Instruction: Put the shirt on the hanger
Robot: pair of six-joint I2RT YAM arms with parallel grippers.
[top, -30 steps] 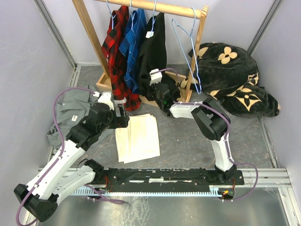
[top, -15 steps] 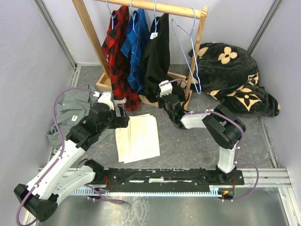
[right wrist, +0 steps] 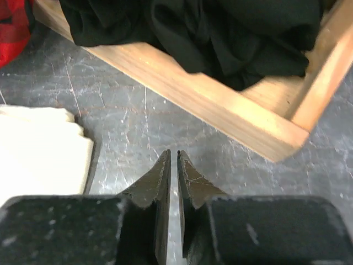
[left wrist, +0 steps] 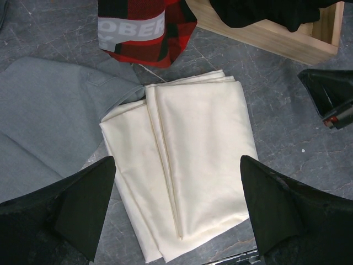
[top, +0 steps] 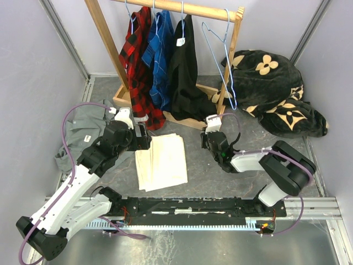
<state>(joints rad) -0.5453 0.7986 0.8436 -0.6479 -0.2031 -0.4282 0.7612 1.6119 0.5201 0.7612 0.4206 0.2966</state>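
Note:
The black shirt (top: 185, 72) hangs from a light-blue wire hanger (top: 181, 14) on the rack's rail, and its hem bunches in the rack's base frame (right wrist: 242, 33). My right gripper (top: 206, 134) (right wrist: 172, 153) sits low over the floor just in front of that base. Its jaws are parted by a thin slit with nothing between them. My left gripper (top: 144, 136) (left wrist: 176, 204) hovers wide open and holds nothing above a folded cream cloth (left wrist: 187, 165).
The wooden rack (top: 231, 55) also carries a red plaid shirt (top: 135, 61), a blue shirt (top: 160, 55) and an empty blue hanger (top: 220, 55). A grey shirt (top: 83, 130) lies at left. A black flowered blanket (top: 270, 88) lies heaped at back right.
My right gripper has pulled back from the black shirt's hem toward the near side, and its jaws have parted slightly. The shirt now hangs straight. The left arm has not moved.

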